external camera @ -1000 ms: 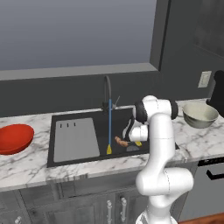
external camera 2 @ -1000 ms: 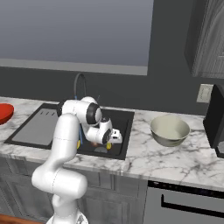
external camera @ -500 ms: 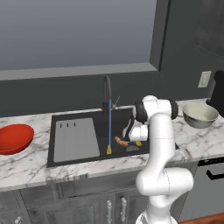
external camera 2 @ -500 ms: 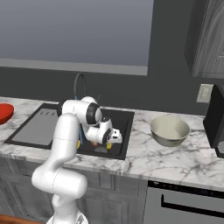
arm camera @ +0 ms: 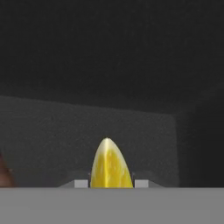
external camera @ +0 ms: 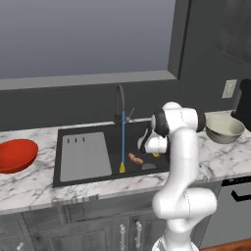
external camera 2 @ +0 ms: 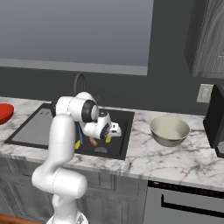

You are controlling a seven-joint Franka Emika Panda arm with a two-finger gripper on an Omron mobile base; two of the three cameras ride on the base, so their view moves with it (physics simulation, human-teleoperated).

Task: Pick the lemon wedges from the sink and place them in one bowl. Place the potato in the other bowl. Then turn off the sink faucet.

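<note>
My gripper (arm camera: 111, 183) is down in the right part of the black sink (external camera: 83, 159), shut on a yellow lemon wedge (arm camera: 111, 166) that stands tight between the two finger tips. From the base views the same wedge (external camera 2: 108, 139) peeks out under the hand (external camera: 153, 147). The orange-brown potato (external camera: 136, 159) lies on the basin floor just left of the hand. A second lemon wedge (external camera: 122, 168) rests further left, at the foot of the blue water stream running from the faucet (external camera: 120, 103). The red bowl (external camera: 14, 156) sits on the counter at far left, the grey-beige bowl (external camera 2: 169, 130) at right.
A round grey drain (external camera 2: 100, 149) lies in the basin near the front wall. The flat grey drainboard (external camera: 83, 157) covers the sink's left half. A dark appliance (external camera 2: 216, 124) stands on the marble counter (external camera 2: 175, 157) right of the grey-beige bowl.
</note>
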